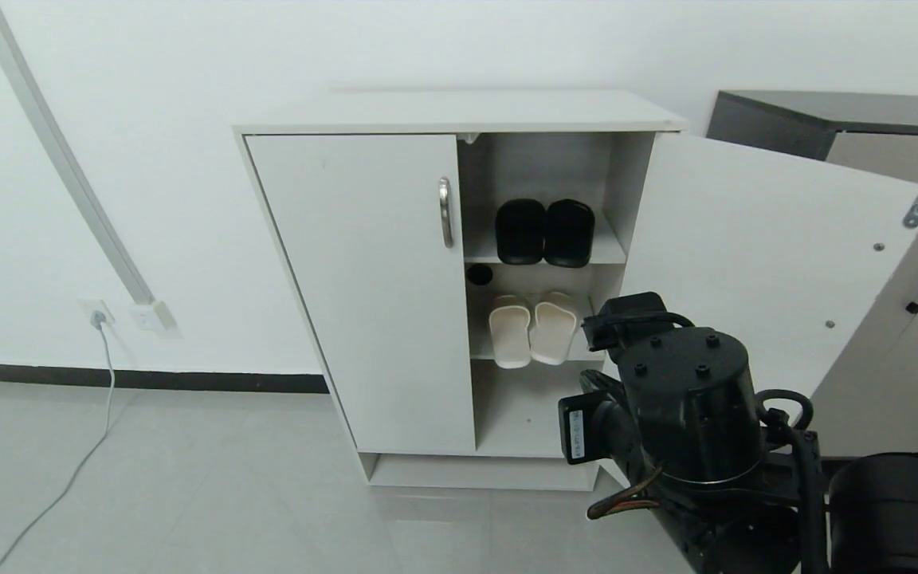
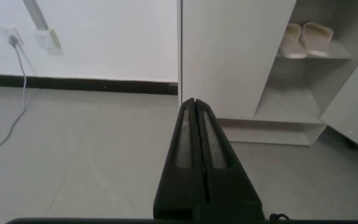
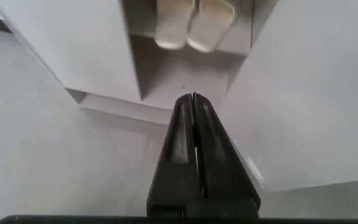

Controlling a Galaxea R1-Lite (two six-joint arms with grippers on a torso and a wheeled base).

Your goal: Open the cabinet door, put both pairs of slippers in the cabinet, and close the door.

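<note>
Slippers sit inside the cabinet (image 1: 459, 112), black pair (image 1: 544, 232) on the upper shelf (image 1: 481, 255) and white pair (image 1: 532, 328) below, while our left gripper (image 2: 194, 102) and right gripper (image 3: 194, 99) are both pinched closed and empty; we judge the open door (image 1: 770, 271) light, stiff, best pushed near its free edge.

The cabinet (image 1: 355, 287) was smooth, matt white laminate; its handle (image 1: 445, 212) was satin metal. The black slippers (image 1: 544, 232) and cream slippers (image 1: 531, 329) looked matt, moulded plastic. The floor tiles (image 1: 188, 494) were glossy.

Jaws pressed together, right gripper (image 3: 194, 98) faces shelved cream slippers (image 3: 210, 23).
</note>
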